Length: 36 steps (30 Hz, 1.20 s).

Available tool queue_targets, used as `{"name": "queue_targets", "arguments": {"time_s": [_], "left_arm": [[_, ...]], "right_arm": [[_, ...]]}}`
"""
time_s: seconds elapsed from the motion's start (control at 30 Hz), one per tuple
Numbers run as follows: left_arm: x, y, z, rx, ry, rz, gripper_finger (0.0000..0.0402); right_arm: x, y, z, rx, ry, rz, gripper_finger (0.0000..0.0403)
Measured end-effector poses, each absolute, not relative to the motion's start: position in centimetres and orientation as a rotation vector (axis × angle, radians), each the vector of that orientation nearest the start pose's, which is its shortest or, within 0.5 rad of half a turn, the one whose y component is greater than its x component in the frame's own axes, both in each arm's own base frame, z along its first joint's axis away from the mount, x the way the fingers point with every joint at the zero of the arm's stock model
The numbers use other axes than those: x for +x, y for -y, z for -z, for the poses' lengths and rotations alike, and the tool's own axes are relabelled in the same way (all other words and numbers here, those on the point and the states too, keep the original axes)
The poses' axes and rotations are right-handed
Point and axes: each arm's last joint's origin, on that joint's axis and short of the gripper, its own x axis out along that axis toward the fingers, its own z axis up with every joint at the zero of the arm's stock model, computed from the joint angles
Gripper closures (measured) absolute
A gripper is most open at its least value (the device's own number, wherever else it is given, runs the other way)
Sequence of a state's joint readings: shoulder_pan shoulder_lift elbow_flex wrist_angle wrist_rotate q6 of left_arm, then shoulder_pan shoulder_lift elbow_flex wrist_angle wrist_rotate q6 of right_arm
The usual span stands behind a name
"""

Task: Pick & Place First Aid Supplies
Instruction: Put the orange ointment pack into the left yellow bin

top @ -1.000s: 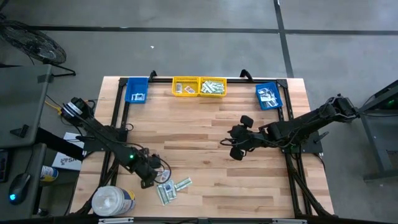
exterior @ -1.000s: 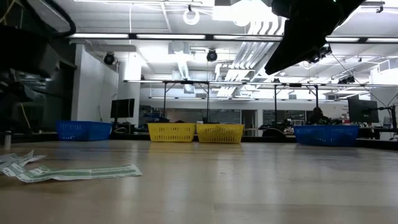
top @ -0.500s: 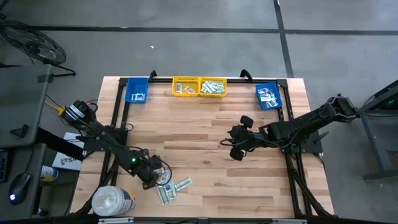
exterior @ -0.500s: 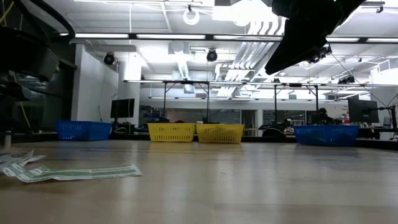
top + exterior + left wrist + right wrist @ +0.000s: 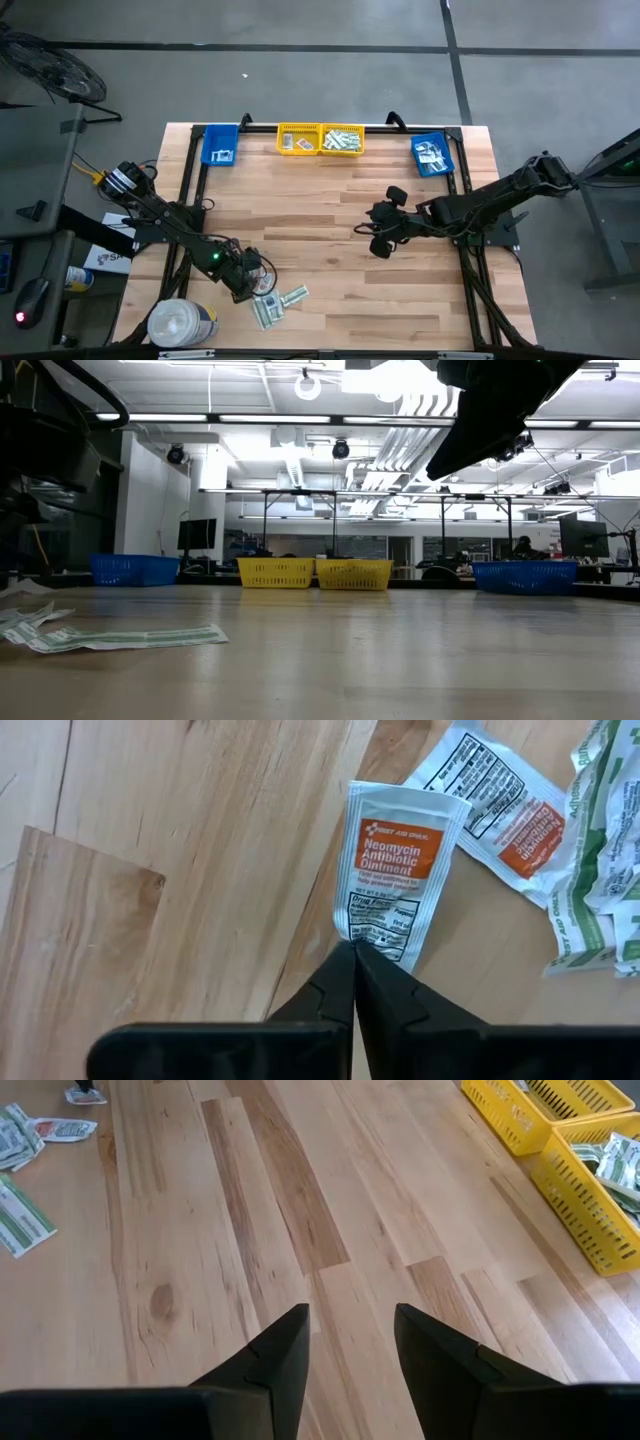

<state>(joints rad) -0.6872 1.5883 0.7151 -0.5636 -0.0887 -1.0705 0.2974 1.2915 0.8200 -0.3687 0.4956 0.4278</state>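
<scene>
I'm pinching the ointment packet [image 5: 395,870] by its edge w/ left gripper [image 5: 353,952] fully shut, near the table's front-left pile, so it'll lift flat; right gripper [image 5: 350,1342] is idling open mid-table.

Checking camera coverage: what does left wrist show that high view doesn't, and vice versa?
Only left wrist: the left gripper shut on the edge of a Neomycin ointment packet, its print readable, and a second ointment packet beside it.
Only high view: the white tub, yellow bins, blue bins, and the right gripper open over bare table.
Both: the green-white strip packets next to the left gripper, and the wooden table.
</scene>
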Motion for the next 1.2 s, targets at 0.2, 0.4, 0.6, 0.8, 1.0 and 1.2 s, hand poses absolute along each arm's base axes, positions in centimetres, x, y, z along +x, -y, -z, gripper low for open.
{"name": "queue_targets", "arguments": {"time_s": [0.2, 0.4, 0.6, 0.8, 1.0, 1.2], "left_arm": [[19.2, 15.4, -12.9, -0.312, -1.407, -0.262, 0.04], [20.8, 15.7, -15.5, -0.187, -1.39, -0.259, 0.0401], [22.9, 14.8, -17.0, -0.142, -1.273, -0.285, 0.0401], [25.3, 12.0, -18.0, -0.084, -1.18, -0.373, 0.0401], [28.2, 7.6, -18.6, -0.027, -1.128, -0.362, 0.0401], [29.8, 2.0, -18.9, -0.002, -1.103, -0.39, 0.0401]], "right_arm": [[24.8, -6.2, -23.0, 0.083, -0.717, 0.342, 0.0261], [24.8, -6.2, -23.0, 0.083, -0.717, 0.343, 0.0261], [24.8, -6.2, -23.0, 0.081, -0.712, 0.345, 0.0261], [24.8, -6.3, -23.0, 0.08, -0.709, 0.343, 0.026], [24.8, -6.3, -23.0, 0.08, -0.709, 0.343, 0.026], [24.8, -6.3, -23.0, 0.079, -0.71, 0.343, 0.0261]]}}
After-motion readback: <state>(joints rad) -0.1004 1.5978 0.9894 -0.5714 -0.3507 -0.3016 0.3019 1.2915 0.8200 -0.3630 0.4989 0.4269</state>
